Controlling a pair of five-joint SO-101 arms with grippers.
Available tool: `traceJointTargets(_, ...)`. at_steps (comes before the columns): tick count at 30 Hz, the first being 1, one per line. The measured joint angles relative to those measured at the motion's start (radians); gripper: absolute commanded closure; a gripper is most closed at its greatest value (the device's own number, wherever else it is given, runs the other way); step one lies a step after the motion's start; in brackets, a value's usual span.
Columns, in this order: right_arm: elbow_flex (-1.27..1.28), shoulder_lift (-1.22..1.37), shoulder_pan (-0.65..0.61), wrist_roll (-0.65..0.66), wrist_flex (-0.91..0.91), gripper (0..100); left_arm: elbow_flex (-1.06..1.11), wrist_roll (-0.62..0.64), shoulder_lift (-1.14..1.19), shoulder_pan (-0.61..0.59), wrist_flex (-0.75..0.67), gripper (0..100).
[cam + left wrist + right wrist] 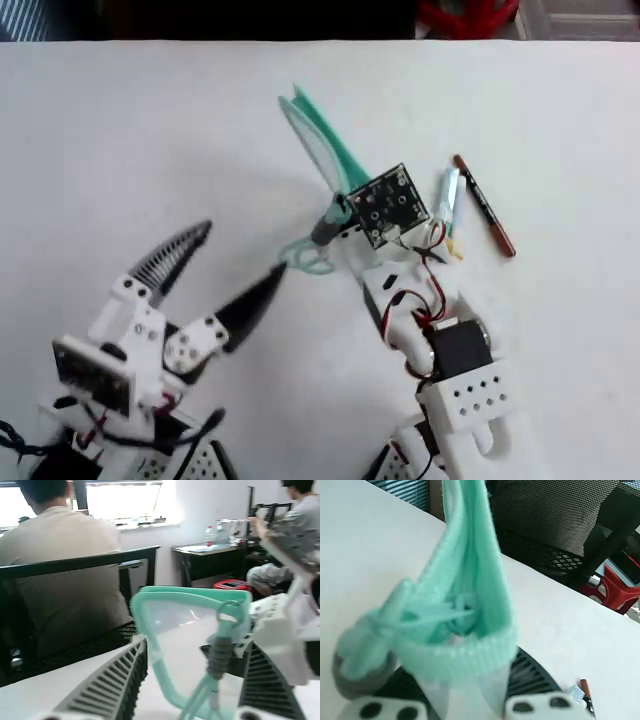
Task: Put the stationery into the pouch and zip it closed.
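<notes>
The right gripper (338, 215) clamps the pouch (318, 150) by one end, upright. It looks soft, light and floppy; the zip rim seems the firmest hold. The left gripper (243, 250) gapes empty nearby. A red pen (485, 205) and a blue pen (450, 198) lie beside the right gripper.

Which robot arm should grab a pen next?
Probably the left. The left gripper is open and empty, while the right gripper is shut on the pouch. The pens lie on the right arm's far side, though, so it's a long reach.
</notes>
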Motion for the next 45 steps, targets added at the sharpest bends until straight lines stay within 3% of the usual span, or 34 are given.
traceJointTargets(3, -0.020, -0.034, -0.066, -0.011, 0.058, 98.1, -0.006, 0.003, 0.043, 0.074, 0.023, 71)
traceJointTargets(19, -0.061, -0.157, -0.203, -0.021, 0.229, 98.1, 0.026, 0.006, 0.135, 0.084, -0.011, 71)
traceJointTargets(27, -0.058, -0.155, -0.203, -0.018, 0.244, 98.1, 0.057, -0.037, 0.132, 0.084, 0.012, 71)
traceJointTargets(33, -0.060, -0.175, -0.164, 0.014, 0.219, 98.1, -0.018, -0.107, 0.021, 0.072, 0.264, 71)
traceJointTargets(36, -0.040, -0.160, -0.160, 0.018, 0.192, 98.1, -0.068, -0.115, 0.000, 0.074, 0.319, 74)
traceJointTargets(41, -0.003, -0.163, -0.155, 0.021, 0.170, 98.1, -0.066, -0.115, 0.002, 0.071, 0.318, 76)
traceJointTargets(45, -0.003, -0.163, -0.158, 0.021, 0.169, 98.1, 0.021, -0.115, 0.002, 0.069, 0.236, 76)
